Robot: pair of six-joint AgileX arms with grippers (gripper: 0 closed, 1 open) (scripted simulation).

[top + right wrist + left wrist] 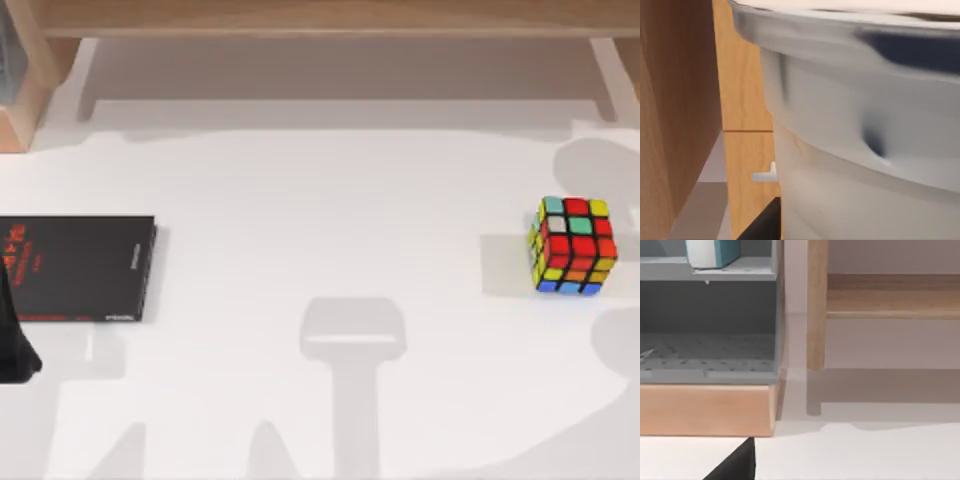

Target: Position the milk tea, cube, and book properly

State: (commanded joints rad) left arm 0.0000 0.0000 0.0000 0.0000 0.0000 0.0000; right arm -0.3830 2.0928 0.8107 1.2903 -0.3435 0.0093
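Cube [572,246] sits loose on the surface's [330,200] right, probably awaiting pickup; can't tell either tool's state.

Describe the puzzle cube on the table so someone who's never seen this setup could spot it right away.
Look at the white table from above and go to its right side. The cube stands there alone, well apart from the thin black book lying flat at the left edge. It is the one small blocky thing, black-edged, with red, yellow, green, orange and blue stickers.

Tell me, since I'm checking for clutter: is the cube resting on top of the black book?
No: in the top view the cube sits alone at the table's right side, far from the black book at the left.
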